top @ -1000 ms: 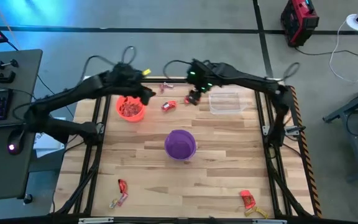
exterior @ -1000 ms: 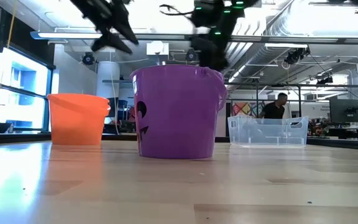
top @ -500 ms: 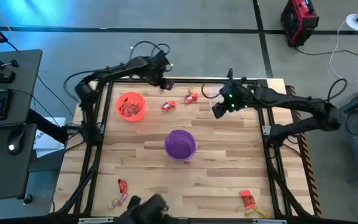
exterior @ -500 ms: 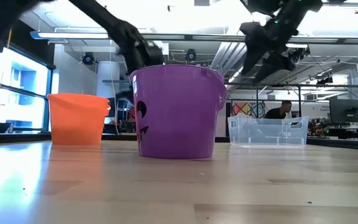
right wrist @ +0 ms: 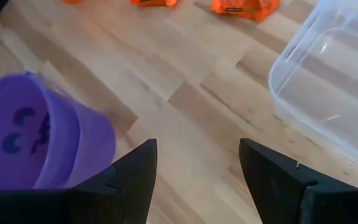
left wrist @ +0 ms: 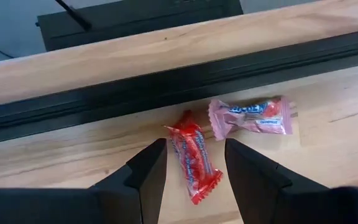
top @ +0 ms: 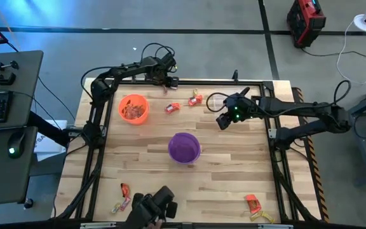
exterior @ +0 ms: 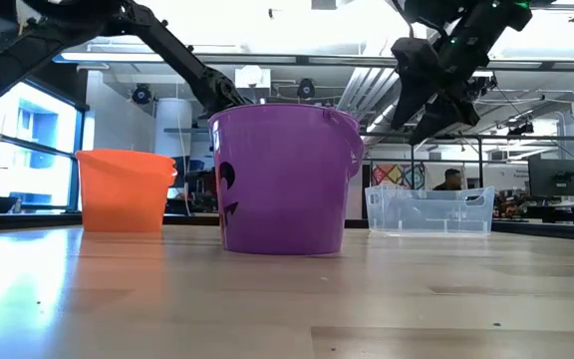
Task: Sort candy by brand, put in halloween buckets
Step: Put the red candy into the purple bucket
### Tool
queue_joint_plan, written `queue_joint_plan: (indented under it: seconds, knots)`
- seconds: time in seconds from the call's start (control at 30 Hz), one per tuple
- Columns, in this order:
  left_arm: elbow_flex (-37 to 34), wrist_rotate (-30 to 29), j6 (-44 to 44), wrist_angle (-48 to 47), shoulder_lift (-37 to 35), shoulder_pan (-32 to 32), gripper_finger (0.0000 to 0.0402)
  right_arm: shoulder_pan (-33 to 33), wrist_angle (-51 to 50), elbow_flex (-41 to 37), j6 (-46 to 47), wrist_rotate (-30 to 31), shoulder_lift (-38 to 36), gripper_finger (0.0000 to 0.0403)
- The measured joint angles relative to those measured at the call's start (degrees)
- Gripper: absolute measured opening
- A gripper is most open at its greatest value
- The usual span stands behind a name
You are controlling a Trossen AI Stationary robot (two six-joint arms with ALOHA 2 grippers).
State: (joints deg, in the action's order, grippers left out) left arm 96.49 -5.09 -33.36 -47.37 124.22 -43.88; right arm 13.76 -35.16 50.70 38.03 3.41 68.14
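Note:
A red candy (left wrist: 194,163) and a pink candy (left wrist: 250,117) lie flat on the wood beside the black rail at the table's far edge. My left gripper (left wrist: 194,146) (top: 169,83) hangs open over them, pointing down, one finger on either side of the red candy without touching it. More orange and red candy (top: 172,108) (top: 196,100) lies mid-table. The orange bucket (top: 133,108) holds candy; the purple bucket (top: 184,147) stands at the table's centre. My right gripper (top: 223,120) (right wrist: 197,146) hangs open in the air right of them, holding nothing.
A clear plastic tub (exterior: 429,209) (right wrist: 328,81) stands under and beside my right arm. A few candies (top: 124,189) (top: 254,205) lie near the front edge. A dark object (top: 154,207) shows at the near edge. Bare wood lies around the purple bucket.
My left gripper has swung from above the orange bucket toward the table's far edge, sunk and tipped steeply down over the red and pink candy. My right gripper has drawn back from the far middle toward the right and near side and rolled. Neither has opened or shut.

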Motion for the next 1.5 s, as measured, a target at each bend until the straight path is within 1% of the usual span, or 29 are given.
queue_joint_plan:
  seconds: [0.13,0.27,0.37,0.47,0.57,0.63,0.7,0.73,0.77,0.9,0.97,1.03,1.1,1.17,1.23,1.33,1.4,1.5]
  knots:
    - [0.0,0.7,0.6,0.9,0.8,-0.1,0.0154,0.5,1.1,0.0,0.6,1.7,0.0,0.0222]
    - [0.0,2.8,0.6,0.9,3.2,-0.3,0.0154,1.0,2.5,0.0,1.1,2.3,0.0,0.0222]
    - [0.1,3.0,0.7,0.5,4.0,-0.4,0.0154,1.4,3.1,0.0,2.3,2.4,0.0,0.0222]
    - [0.2,3.2,3.7,0.5,4.1,-0.4,0.015,1.6,3.3,0.0,3.3,2.5,0.0,0.0222]
    - [0.1,4.1,6.7,0.2,3.5,-0.4,0.012,1.6,3.3,0.0,3.3,2.7,0.0,0.0222]
    - [-0.1,5.0,8.3,-0.1,2.6,-0.5,0.0079,1.6,3.3,0.1,3.2,3.1,0.0,0.0222]
    - [-0.2,5.5,10.2,-0.4,0.7,-0.3,0.0031,1.6,3.2,1.0,1.9,3.1,0.0,0.0222]
    - [-0.2,5.5,11.1,-0.4,-0.6,-0.2,0.0018,1.6,3.3,1.8,0.8,3.1,0.0,0.0222]
    - [-0.1,5.5,11.8,-0.4,-2.1,0.0,0.0013,1.6,3.3,2.7,-0.4,3.2,0.0,0.0222]
    - [-0.1,5.0,15.3,-0.3,-8.0,1.4,0.0031,1.6,3.1,7.4,-6.3,4.7,0.0,0.0222]
    - [-0.1,5.8,17.9,0.0,-11.7,3.1,0.0029,1.6,2.6,10.0,-9.1,7.1,0.0,0.0222]
    - [0.0,8.7,21.8,0.2,-15.3,5.9,0.0021,1.6,1.3,12.4,-12.2,9.9,0.0,0.0222]
    - [-0.6,13.1,26.0,0.2,-18.5,9.3,0.0012,1.6,0.6,14.4,-15.5,12.1,0.0,0.0222]
    - [-1.9,18.5,29.0,-0.1,-21.2,13.0,0.0007,1.8,-0.3,15.6,-18.5,13.1,0.0,0.0222]
    - [-3.6,24.1,31.4,0.2,-23.9,16.9,0.0007,2.5,-1.1,16.1,-21.0,12.5,0.0,0.0222]
    - [-7.5,30.9,32.4,0.4,-26.7,23.1,0.0011,3.9,-1.6,16.1,-22.6,9.5,0.0,0.0222]
    - [-10.5,33.3,30.7,0.6,-27.6,27.3,0.0013,4.6,-2.5,16.0,-24.0,6.9,0.0,0.0222]
    - [-14.8,33.5,27.8,2.4,-28.5,33.4,0.0013,5.0,-2.5,16.0,-25.8,4.2,0.0,0.0222]
